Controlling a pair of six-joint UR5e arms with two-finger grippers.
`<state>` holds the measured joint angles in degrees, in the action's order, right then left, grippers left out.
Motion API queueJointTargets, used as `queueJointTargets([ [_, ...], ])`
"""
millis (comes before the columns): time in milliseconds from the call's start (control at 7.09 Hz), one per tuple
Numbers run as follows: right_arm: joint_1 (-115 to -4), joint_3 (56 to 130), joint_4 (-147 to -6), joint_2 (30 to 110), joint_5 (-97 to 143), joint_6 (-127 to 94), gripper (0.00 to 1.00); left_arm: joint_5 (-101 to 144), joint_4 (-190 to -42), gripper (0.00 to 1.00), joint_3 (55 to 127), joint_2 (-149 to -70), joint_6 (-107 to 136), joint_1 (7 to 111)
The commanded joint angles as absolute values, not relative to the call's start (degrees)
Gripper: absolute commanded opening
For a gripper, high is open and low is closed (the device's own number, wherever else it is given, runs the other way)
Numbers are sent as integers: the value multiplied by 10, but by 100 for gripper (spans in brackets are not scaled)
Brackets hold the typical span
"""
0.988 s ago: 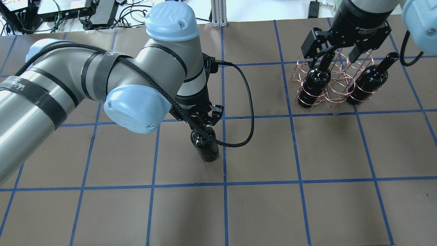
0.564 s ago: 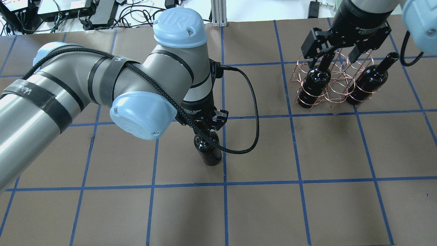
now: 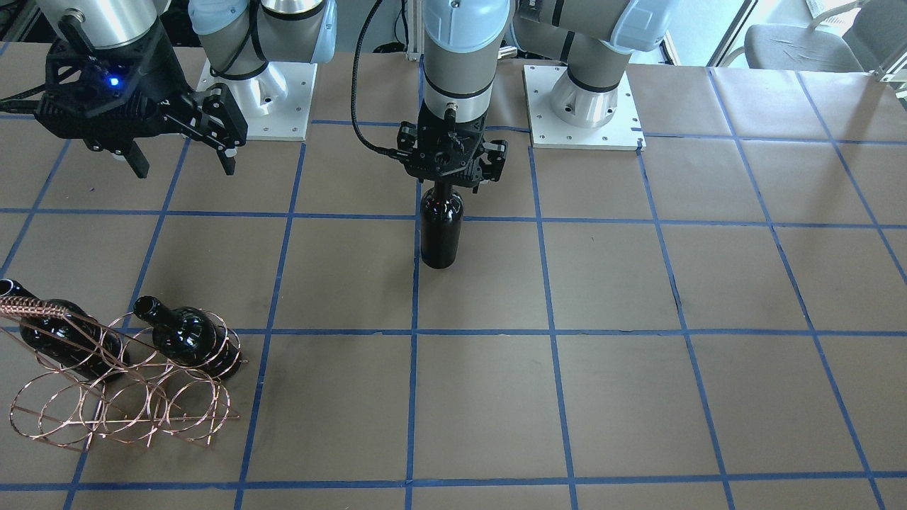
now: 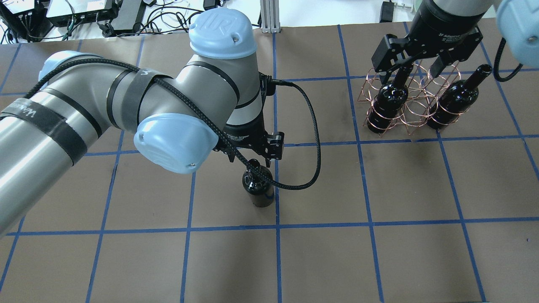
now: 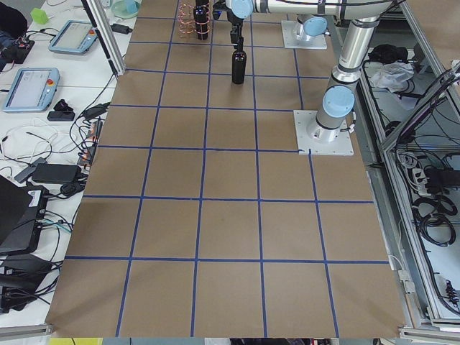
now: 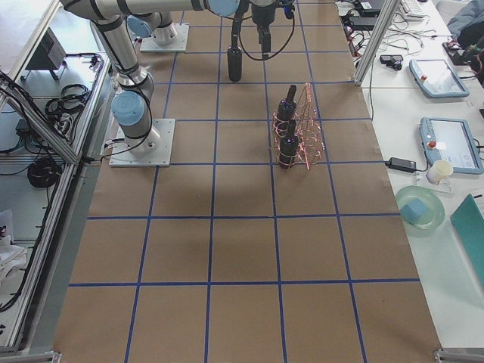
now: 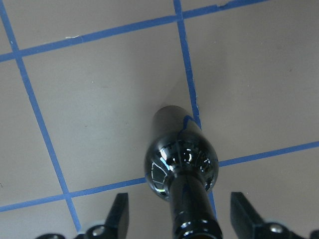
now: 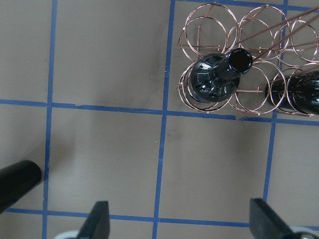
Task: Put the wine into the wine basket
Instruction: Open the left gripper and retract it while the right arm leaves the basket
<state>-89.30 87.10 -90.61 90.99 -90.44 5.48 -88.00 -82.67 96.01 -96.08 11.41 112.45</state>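
At mid-table, wine (image 4: pixel 261 193) upright, open mat (image 4: pixel 337 189) around, left gripper (image 4: pixel 250 159) spread astride neck, right gripper (image 4: pixel 409 75) spread wide, masking basket (image 4: pixel 412 114) top.

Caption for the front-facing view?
Open left gripper straddles upright glossy black glass wine bottle; copper wire basket holds two more.

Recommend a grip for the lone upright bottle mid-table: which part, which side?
Take the wine by its slim neck, coming straight down from above. It stands upright on the table, neck topmost, and the body looks too wide and glossy. The left gripper hangs open astride that neck.
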Motion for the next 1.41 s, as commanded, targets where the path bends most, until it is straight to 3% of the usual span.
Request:
queueJointTargets([
  [0, -893, 871, -906, 911, -904, 54, 99, -886, -831, 100, 932, -958, 113, 1087],
  [423, -898, 871, -905, 913, -893, 41, 99, -884, -888, 100, 815, -961, 102, 972],
  [846, -949, 869, -904, 914, -895, -39, 100, -929, -888, 100, 811, -957, -31, 805],
  [1270, -1056, 870, -904, 906, -899, -193, 100, -941, -895, 100, 816, -955, -35, 764],
])
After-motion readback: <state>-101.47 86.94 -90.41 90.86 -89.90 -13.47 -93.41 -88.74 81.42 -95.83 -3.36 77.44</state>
